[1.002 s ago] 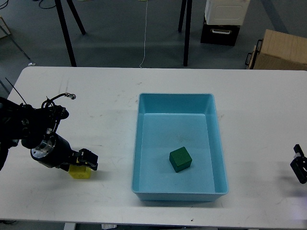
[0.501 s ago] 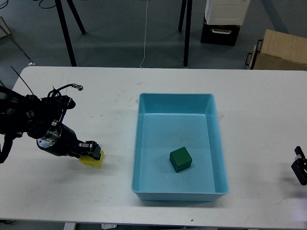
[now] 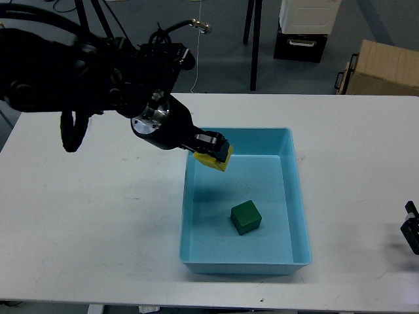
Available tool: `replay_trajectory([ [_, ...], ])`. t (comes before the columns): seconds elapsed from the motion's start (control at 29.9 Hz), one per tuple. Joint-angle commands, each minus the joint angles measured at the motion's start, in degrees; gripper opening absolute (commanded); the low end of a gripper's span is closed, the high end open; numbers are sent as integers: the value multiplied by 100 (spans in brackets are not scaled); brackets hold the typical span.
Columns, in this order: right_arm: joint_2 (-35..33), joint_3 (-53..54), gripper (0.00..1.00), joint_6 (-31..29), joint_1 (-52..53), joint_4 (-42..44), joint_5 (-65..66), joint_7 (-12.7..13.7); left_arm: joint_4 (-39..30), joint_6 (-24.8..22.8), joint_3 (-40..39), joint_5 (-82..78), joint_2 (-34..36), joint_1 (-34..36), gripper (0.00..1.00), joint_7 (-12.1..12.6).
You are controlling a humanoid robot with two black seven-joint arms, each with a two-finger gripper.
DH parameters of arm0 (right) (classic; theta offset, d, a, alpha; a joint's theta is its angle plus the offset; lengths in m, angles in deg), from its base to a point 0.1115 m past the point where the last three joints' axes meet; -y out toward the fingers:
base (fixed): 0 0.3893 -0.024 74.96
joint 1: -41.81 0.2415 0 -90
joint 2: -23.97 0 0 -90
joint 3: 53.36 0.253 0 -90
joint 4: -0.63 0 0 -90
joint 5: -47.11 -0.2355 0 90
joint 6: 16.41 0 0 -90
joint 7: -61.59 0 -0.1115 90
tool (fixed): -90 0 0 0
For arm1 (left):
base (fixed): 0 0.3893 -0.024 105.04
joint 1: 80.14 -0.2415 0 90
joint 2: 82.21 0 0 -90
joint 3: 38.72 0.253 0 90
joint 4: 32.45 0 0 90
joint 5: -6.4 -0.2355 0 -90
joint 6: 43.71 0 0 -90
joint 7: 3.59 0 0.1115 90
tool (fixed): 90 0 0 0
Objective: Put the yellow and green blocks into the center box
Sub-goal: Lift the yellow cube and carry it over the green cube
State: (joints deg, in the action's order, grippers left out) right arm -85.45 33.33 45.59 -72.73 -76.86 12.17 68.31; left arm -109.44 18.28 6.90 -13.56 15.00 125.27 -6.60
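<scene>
Where the head view looks down on the white counter (image 3: 98,216), the left arm reaches in from the upper left and its end effector (image 3: 213,152) hangs above the far-left corner region of the blue tray (image 3: 302,196), at the tray's upper left wall. The left end effector is clamped on the yellow block (image 3: 215,161), which is held tilted in the air, clear of the tray floor, with a faint shadow below it on the tray bottom. The green block (image 3: 246,218) lies flat on the tray floor, near the middle and toward the front wall, well apart from the yellow one. The right end effector (image 3: 412,230) shows only as a small dark part at the right edge, over the counter; whether it is released or clenched cannot be told.
</scene>
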Motion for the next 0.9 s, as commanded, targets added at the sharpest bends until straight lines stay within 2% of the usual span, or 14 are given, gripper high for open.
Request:
replay_trajectory([
  [0.0,0,-4,100,0,-33,23,14,5,237,1,79,53,-721,-26,0,-190],
  [0.47,9,-74,100,0,-25,102,14,5,430,1,281,53,-721,-589,0,-190],
  [0.67,-9,-48,100,0,-25,120,14,5,940,1,334,53,-721,-1160,1,-164],
  [0.87,-9,-56,100,0,-25,129,31,5,1011,1,264,53,-721,-1424,19,-190],
])
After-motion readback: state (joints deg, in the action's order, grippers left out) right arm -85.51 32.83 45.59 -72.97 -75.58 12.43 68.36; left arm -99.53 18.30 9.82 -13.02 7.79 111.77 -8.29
